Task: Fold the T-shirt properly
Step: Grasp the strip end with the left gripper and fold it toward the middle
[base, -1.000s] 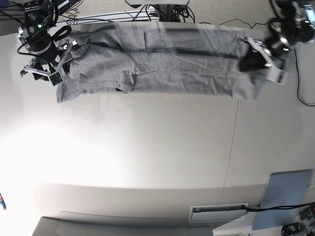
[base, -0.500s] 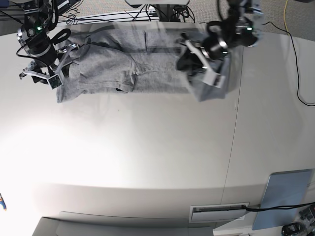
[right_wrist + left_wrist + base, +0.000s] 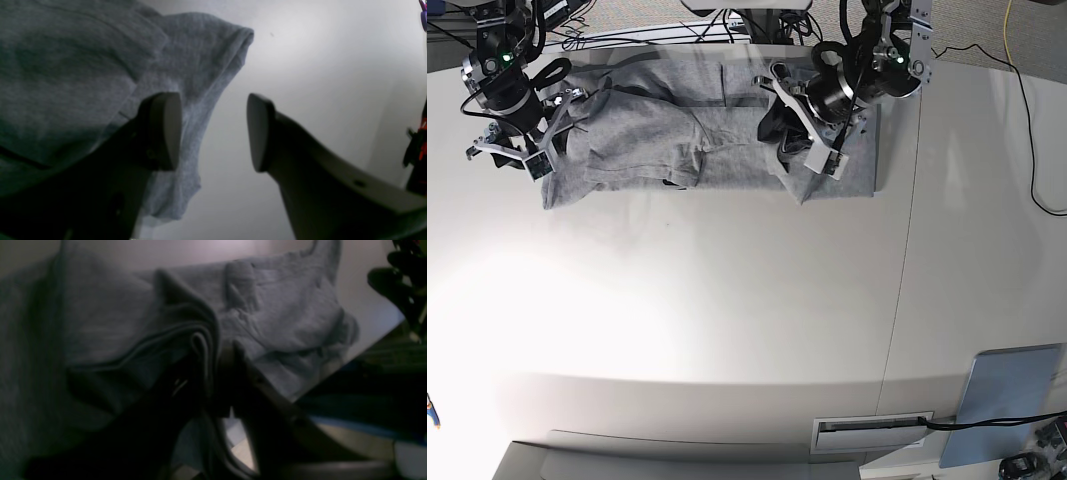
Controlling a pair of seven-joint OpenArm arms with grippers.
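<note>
White tabletop (image 3: 727, 330), matte and seamed, glare-washed at the near left; a flat grey-blue panel (image 3: 1007, 400) lies at the near right corner, well apart from the work.

T-shirt (image 3: 677, 135): heather-grey knit, soft and limp, lying as a long band along the far edge of the table. Its end under the left arm is doubled over onto the middle, the fold line short of the table's seam. Rumpled ridge near the band's centre; a dark line runs along its far side.

Left gripper (image 3: 217, 350): a stacked hem, several rounded layers thick, sits between the fingers in the wrist view. The frame is too dark to tell whether the fingers clamp the cloth or have slackened off it.

Right gripper (image 3: 213, 131): fingers wide apart, pads bare, nothing between them. One finger (image 3: 165, 130) hangs above the sleeve end; the other stands over bare table.

Step in hand, by my reading: laying the carried end down. To do it well, lower the hem flat before letting go, square its edges with the layer beneath, and withdraw without dragging cloth. The knit will likely bunch if pulled sideways. The sleeve end looks due for its own fold.
</note>
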